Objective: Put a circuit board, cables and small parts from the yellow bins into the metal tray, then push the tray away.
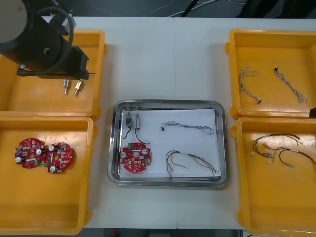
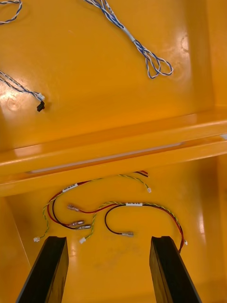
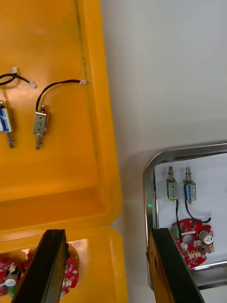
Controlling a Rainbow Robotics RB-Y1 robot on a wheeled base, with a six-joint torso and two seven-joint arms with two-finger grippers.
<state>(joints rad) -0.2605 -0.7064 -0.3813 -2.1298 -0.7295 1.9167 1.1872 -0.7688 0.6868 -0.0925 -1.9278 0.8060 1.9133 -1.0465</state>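
2 grippers stand spread: your left gripper [image 3: 108, 232], above the upper-left yellow bin [image 1: 44, 96], is nearer than the right gripper [image 2: 108, 239] to the filled metal tray [image 1: 168, 102] at centre frame, lower right of it.

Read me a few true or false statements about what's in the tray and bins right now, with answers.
1. The metal tray holds one circuit board. True.
2. The near left bin holds three boards. False: the near left bin holds two boards.
3. The tray has no cables. False: a twisted blue and white cable and a red and yellow cable lie in it.
4. Both grippers are open. True: left gripper near the far left bin, right gripper over the near right bin.
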